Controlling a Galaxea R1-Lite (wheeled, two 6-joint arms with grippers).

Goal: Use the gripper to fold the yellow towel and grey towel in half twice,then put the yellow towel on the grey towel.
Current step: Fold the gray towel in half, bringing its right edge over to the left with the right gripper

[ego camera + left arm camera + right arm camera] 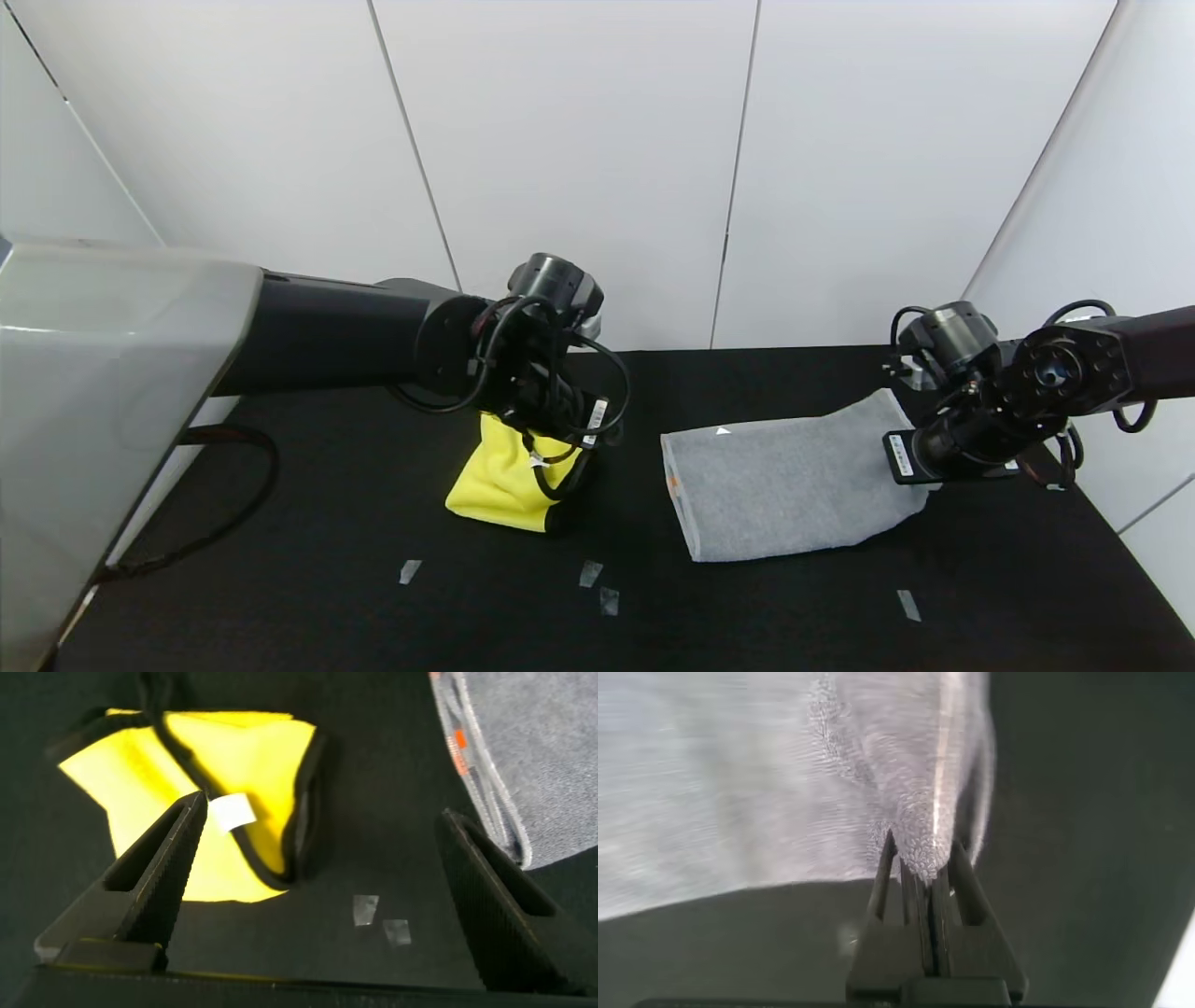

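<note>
A bare desk (625, 523) strip separates the yellow towel (499, 476) and grey towel (784, 485); arms crowd both outer sides.

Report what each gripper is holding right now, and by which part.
The right gripper is shut on the grey towel, pinching a raised edge at its right end. The left gripper holds nothing: it is open above the yellow towel.

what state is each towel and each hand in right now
yellow towel: folded, lying on the table, not gripped
grey towel: folded, flat except its right edge, which is lifted
left hand: open, above the yellow towel
right hand: shut on the grey towel's right edge
</note>
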